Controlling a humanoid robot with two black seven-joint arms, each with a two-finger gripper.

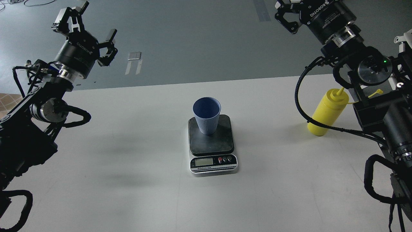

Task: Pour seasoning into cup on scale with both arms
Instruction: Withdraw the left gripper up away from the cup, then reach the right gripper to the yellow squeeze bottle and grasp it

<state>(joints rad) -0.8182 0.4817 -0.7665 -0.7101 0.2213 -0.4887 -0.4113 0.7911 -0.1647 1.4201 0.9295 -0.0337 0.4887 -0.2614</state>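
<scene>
The light-blue ribbed cup [206, 116] stands upright near the middle of the dark platform of the scale [222, 141], mid-table. The yellow seasoning bottle [325, 113] stands upright at the right of the table, its nozzle bare and its tethered cap hanging off to the right. My left gripper [89, 31] is open and empty, raised beyond the table's far left edge. My right gripper [286, 13] is open and empty, high above and behind the bottle, partly cut by the top edge. Neither gripper touches anything.
A black cable [301, 106] of my right arm loops across the front of the bottle. The right arm's bulk [386, 119] stands just right of the bottle. The white table [128, 180] ends at its far edge, with grey floor and tape marks [134, 56] beyond.
</scene>
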